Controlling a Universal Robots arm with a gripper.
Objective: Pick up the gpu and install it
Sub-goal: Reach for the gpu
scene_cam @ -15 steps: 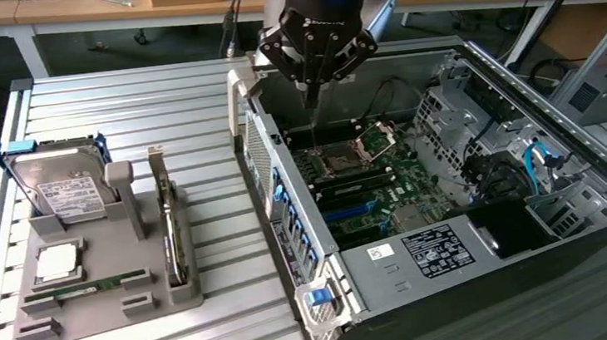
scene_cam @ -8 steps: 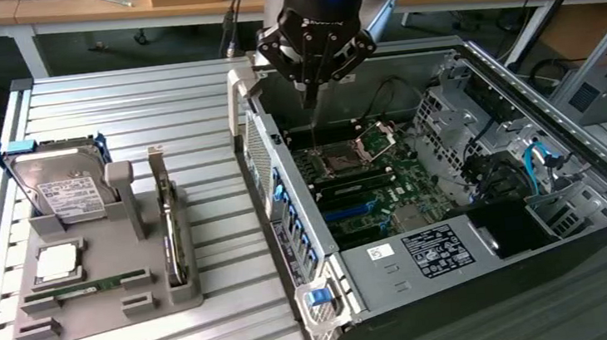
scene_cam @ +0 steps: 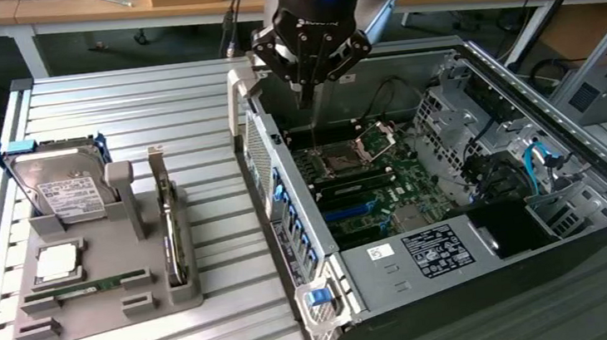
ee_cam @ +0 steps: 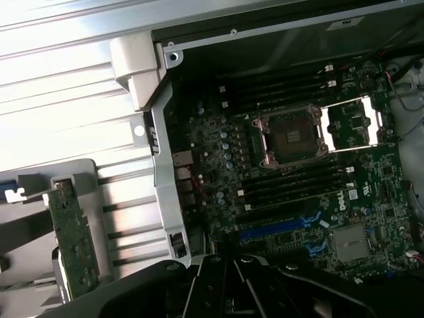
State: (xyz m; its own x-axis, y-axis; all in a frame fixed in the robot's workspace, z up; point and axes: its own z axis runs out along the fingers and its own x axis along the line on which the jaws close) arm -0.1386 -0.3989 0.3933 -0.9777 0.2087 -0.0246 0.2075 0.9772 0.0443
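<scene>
The gpu [scene_cam: 172,226] stands on edge in a slot of the grey parts holder [scene_cam: 106,310] at the exterior view's left, silver bracket upward. In the wrist view its green circuit-board back [ee_cam: 74,245] faces the camera. My gripper [scene_cam: 305,93] hangs shut and empty over the back end of the open computer case [scene_cam: 434,253], above the motherboard [scene_cam: 355,186] and well away from the gpu. The wrist view has the shut fingers [ee_cam: 233,268] over the motherboard's edge, near the blue expansion slot [ee_cam: 278,228].
In the holder also sit a silver hard drive [scene_cam: 61,189], a narrow RAM stick [scene_cam: 87,287] and a small square chip [scene_cam: 56,259]. The case's side wall [scene_cam: 271,181] rises between the holder and the motherboard. Drive bays and cables [scene_cam: 503,159] line the case's other side.
</scene>
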